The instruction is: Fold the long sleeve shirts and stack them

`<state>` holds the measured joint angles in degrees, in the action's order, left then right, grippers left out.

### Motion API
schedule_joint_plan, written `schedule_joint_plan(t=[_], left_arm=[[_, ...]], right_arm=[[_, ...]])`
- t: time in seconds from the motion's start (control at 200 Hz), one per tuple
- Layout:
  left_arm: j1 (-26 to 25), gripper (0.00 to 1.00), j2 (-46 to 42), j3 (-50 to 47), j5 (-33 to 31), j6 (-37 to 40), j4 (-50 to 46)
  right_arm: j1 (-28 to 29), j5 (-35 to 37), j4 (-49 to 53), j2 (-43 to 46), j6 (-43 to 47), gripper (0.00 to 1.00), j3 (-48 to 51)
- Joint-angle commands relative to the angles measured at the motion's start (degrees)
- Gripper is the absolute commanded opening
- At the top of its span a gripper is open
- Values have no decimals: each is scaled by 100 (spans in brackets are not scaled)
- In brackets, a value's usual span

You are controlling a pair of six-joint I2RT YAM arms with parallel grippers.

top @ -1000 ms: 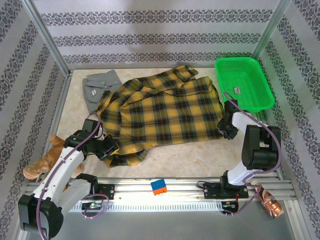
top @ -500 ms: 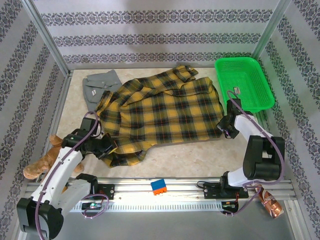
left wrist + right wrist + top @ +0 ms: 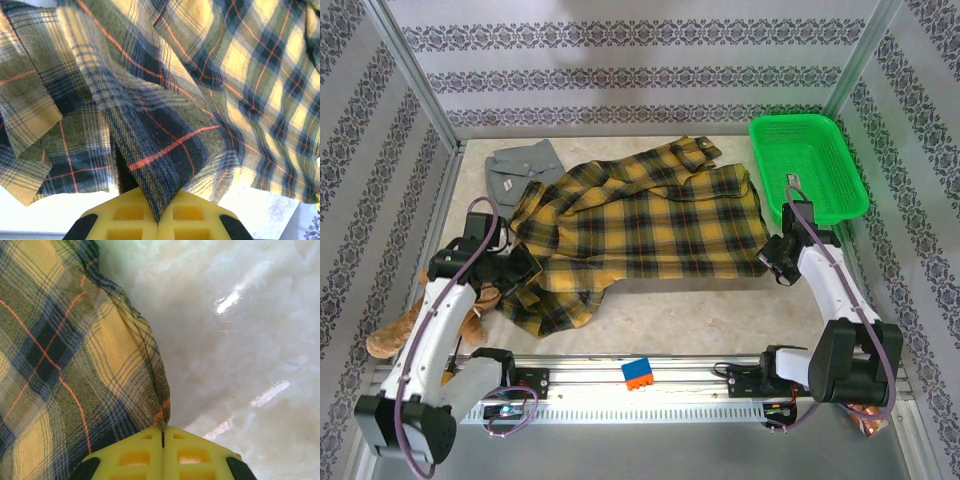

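- as it runs between patterned walls, the pale marbled worktop [image 3: 690,310] carries both long sleeve shirts.
- yellow-and-black plaid shirt [image 3: 650,225]: spread across the middle of the worktop, one sleeve reaching toward the far side, its near left part bunched into folds.
- green basket [image 3: 800,119]: far right corner, just beside the plaid shirt's right edge.
- grey shirt [image 3: 515,170]: folded flat in the far left corner, its near right edge meeting the plaid shirt.
- brown plush toy [image 3: 395,335]: near left edge of the worktop, partly behind the left arm.
- left gripper [image 3: 527,277]: at the bunched near left part of the plaid shirt; the wrist view shows its yellow jaws clenched on a dark fold of plaid cloth [image 3: 150,165].
- right gripper [image 3: 767,258]: at the plaid shirt's near right corner; the wrist view shows its jaws pressed together on the very tip of the hem [image 3: 159,410], bare worktop to the right.
- blue and orange block [image 3: 638,373]: on the rail between the arm bases.
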<state>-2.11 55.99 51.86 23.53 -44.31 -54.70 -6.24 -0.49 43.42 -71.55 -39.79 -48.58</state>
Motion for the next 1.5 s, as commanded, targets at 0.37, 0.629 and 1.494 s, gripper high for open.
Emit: schedule_joint_plan(t=[0.37, 0.629, 1.494], left_arm=[[420, 0, 2162, 1232, -125, 1325, 813], [542, 0, 2881, 1497, -242, 1556, 1055], [713, 47, 4292, 2138, -237, 1215, 1842]], right_arm=[[43, 9, -18, -2197, 665, 0, -2094], [189, 105, -52, -2979, 800, 0, -2658], [536, 382, 24, -4247, 891, 46, -4351]])
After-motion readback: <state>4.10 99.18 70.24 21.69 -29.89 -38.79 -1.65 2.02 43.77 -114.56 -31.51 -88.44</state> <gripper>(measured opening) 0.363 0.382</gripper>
